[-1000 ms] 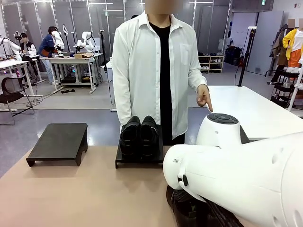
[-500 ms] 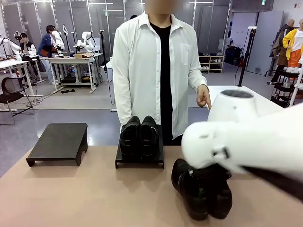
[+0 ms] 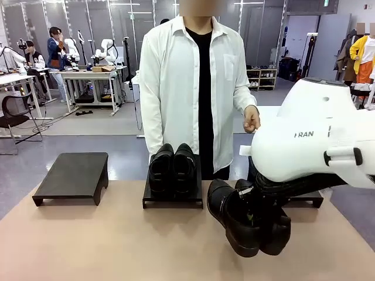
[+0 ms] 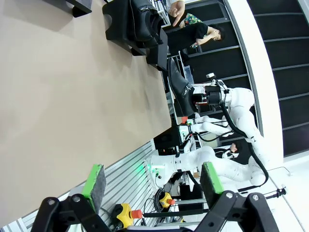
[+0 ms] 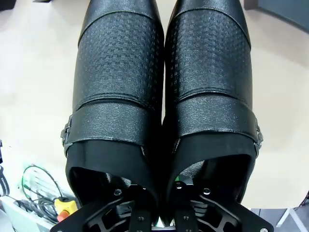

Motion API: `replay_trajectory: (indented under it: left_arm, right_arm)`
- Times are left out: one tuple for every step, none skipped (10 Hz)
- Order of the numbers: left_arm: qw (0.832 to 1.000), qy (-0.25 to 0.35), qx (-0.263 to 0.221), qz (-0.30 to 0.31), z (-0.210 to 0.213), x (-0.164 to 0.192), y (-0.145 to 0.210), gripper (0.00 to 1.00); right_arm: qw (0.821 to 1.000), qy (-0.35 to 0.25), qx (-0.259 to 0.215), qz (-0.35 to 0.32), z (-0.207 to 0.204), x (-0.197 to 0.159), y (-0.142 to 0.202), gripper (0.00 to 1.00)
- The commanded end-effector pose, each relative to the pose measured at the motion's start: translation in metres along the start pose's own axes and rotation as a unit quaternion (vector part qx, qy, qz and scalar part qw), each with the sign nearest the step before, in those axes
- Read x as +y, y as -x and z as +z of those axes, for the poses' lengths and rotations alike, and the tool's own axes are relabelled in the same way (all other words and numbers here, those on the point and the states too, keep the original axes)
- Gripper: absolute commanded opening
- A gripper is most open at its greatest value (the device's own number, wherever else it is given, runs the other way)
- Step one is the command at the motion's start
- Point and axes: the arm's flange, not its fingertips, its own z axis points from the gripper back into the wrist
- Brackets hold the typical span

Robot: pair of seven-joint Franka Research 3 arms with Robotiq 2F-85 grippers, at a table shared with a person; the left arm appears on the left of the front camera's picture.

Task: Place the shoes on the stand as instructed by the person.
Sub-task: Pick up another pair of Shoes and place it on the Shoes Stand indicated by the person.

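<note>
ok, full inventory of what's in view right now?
tan tabletop: one, tan, under everything.
low black platform stands: three, black, along the far side. Left is bare, middle bears shoes, right is partly behind the right arm.
low shiny black dress shoes: one pair, black, side by side on the middle stand.
higher-topped textured black shoes: one pair, black, held tilted, toes down, front right.
person's hand: one, curled, far side, right.
left gripper: black, green pads, open, empty.
right gripper: black, shut on the higher-topped pair.

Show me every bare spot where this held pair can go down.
The top of the left stand is bare, as is the table before it. The middle stand is filled by low shoes; the right stand is mostly hidden.
</note>
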Motion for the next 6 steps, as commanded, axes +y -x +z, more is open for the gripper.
replay_trajectory:
  left_arm:
    - [1.0,0.009,-0.004,-0.009,0.002,-0.002,-0.003,1.0]
    - [1.0,0.009,-0.004,-0.009,0.002,-0.002,-0.003,1.0]
    - [1.0,0.009,-0.004,-0.009,0.002,-0.002,-0.003,1.0]
    - [1.0,0.009,-0.004,-0.009,0.002,-0.002,-0.003,1.0]
    - [1.0,0.009,-0.004,-0.009,0.002,-0.002,-0.003,1.0]
    - [1.0,0.009,-0.004,-0.009,0.002,-0.002,-0.003,1.0]
  right_arm:
    - [1.0,0.013,-0.001,-0.008,-0.004,-0.005,-0.005,0.0]
    - [1.0,0.013,-0.001,-0.008,-0.004,-0.005,-0.005,0.0]
    - [1.0,0.013,-0.001,-0.008,-0.004,-0.005,-0.005,0.0]
    - [1.0,0.013,-0.001,-0.008,-0.004,-0.005,-0.005,0.0]
    - [1.0,0.009,0.015,0.003,-0.011,-0.009,0.0,0.1]
    - [0.998,0.039,-0.037,0.029,0.001,-0.02,-0.005,0.1]
